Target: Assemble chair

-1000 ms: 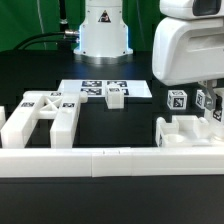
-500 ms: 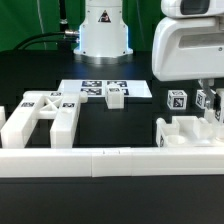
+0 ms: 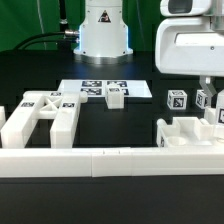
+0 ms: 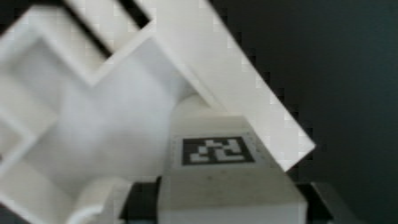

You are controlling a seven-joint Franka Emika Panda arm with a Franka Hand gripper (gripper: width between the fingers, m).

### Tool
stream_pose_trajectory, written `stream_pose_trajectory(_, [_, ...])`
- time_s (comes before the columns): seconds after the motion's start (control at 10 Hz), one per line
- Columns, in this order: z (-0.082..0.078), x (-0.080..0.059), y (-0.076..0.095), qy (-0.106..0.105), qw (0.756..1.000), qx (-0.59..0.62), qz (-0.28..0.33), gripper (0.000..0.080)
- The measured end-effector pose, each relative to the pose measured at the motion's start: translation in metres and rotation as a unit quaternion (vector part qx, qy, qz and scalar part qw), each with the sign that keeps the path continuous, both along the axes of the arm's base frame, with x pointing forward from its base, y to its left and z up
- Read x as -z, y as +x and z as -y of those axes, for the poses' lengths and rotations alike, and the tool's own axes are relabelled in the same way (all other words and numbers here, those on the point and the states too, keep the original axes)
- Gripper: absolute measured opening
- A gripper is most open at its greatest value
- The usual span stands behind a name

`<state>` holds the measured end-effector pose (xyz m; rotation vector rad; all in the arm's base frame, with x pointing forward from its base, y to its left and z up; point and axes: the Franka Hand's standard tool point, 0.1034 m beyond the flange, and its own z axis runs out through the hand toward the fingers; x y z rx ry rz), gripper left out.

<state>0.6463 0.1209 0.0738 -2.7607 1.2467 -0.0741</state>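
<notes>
Lowering the tagged block (image 4: 222,150), clamped in the gripper (image 4: 226,203), squarely onto the boxy piece (image 3: 190,131) at the exterior view's three o'clock was judged advisable.

Bare table (image 3: 120,128) lay open between the slotted panel (image 3: 40,115) and the boxy piece (image 3: 188,133), but the long rail (image 3: 100,160) walled the near edge, a small cube (image 3: 115,96) stood on the marker board (image 3: 92,88) behind, and the gripper (image 4: 228,205), clamped on a tagged block (image 4: 222,150), crowded the exterior view's right.
</notes>
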Motion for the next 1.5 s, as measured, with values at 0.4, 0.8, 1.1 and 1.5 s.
stream_pose_trajectory(0.4, [-0.0023,0.0001,0.0004,0.009,0.999,0.051,-0.005,0.0516])
stream_pose_trajectory(0.8, [-0.0022,0.0000,-0.0005,-0.004,0.996,-0.092,0.004,0.0641])
stream_pose_trajectory(1.1, [-0.0016,0.0004,-0.0038,-0.020,0.972,-0.233,0.005,0.0649])
stream_pose_trajectory(1.5, [-0.0016,-0.0042,-0.0032,-0.043,0.909,-0.415,0.012,0.0649])
